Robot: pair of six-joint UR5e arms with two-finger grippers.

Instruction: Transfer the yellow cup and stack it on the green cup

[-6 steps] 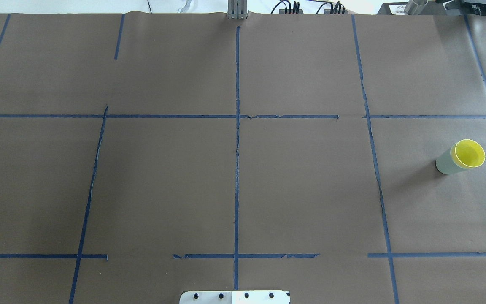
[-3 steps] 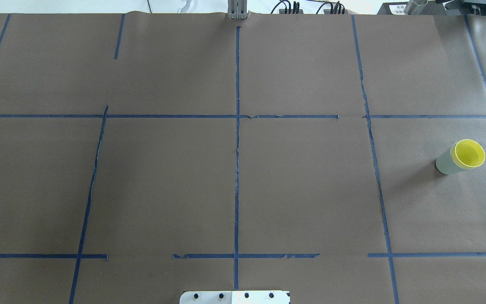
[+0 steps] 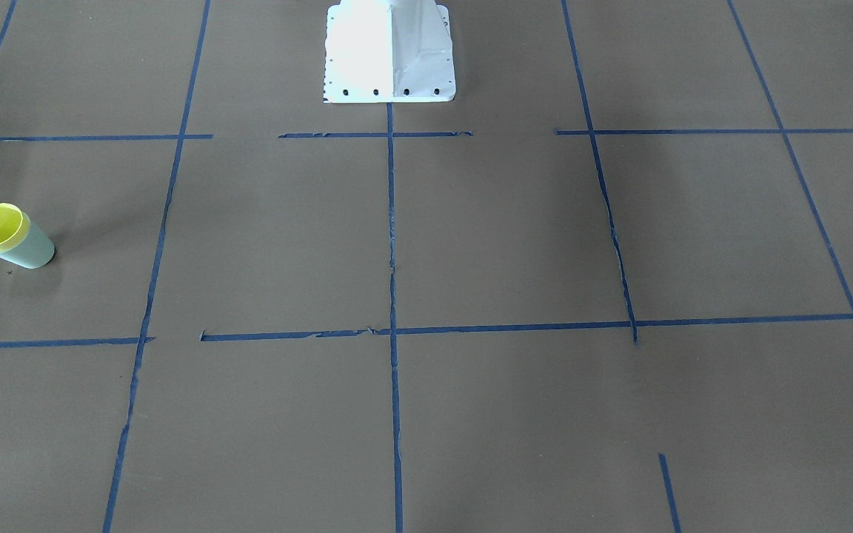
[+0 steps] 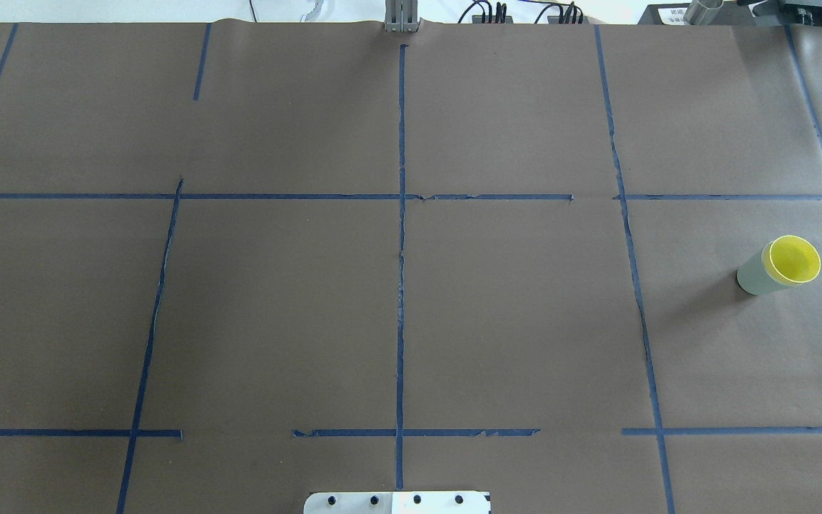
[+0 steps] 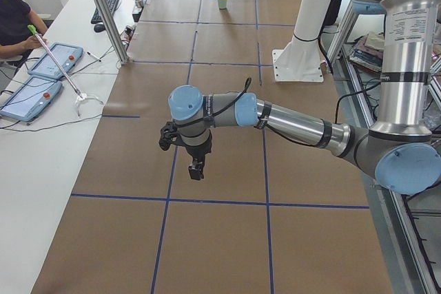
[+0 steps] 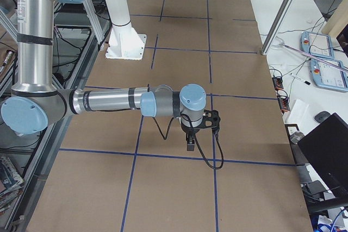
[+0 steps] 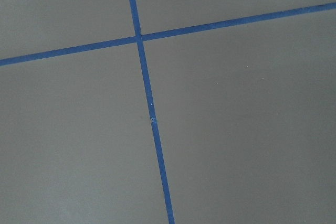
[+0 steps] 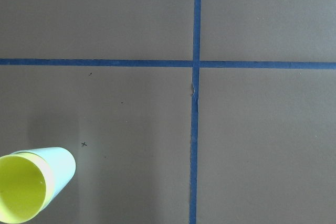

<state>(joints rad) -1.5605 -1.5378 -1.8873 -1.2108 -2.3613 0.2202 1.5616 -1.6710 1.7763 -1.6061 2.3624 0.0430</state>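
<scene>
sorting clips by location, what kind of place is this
Most likely a robotics lab cell: a table covered in brown paper gridded with blue tape, a jointed robot arm reaching over it, and teach pendants on a side bench next to a person.

My left arm and right arm are silver tubes with pale blue caps at the joints. Each carries a thin black cable down to black wrist parts. My white base has a row of dark screws along its edge.
</scene>
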